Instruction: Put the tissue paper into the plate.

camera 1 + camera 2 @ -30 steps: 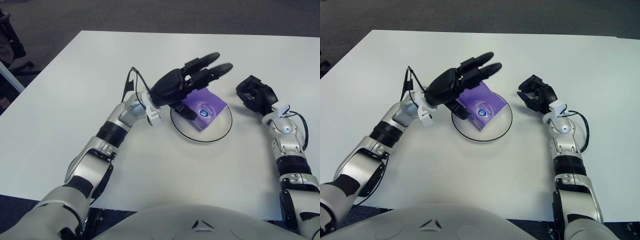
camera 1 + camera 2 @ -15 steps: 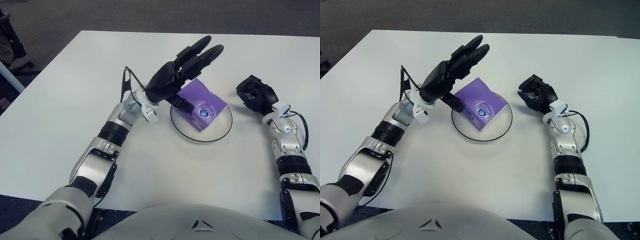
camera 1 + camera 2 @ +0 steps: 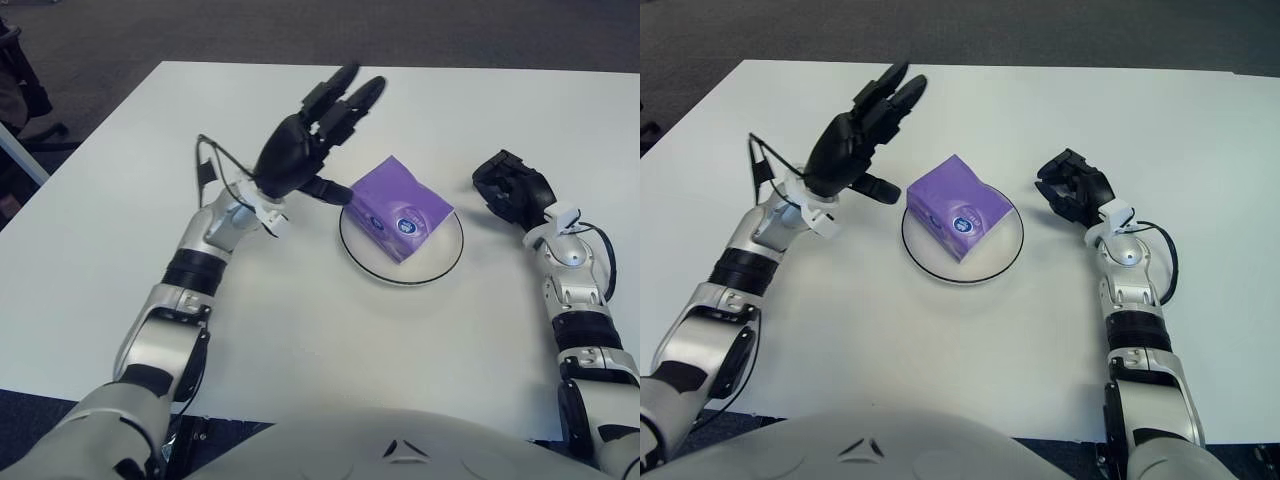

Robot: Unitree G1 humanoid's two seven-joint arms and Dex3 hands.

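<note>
Tissue pack resting in the plate, left hand spread and clear of it.

Left eye view: the purple tissue pack lies inside the white plate, tilted corner-on; it looks light, soft and crushable with a slick wrapper, so its two long flanks seem the best hold. The left hand hovers just left of the plate, fingers splayed, holding nothing. Right eye view: the right hand sits parked right of the plate with fingers curled and empty. The counter is plain white and smooth, with dark carpet beyond its far edge.
</note>
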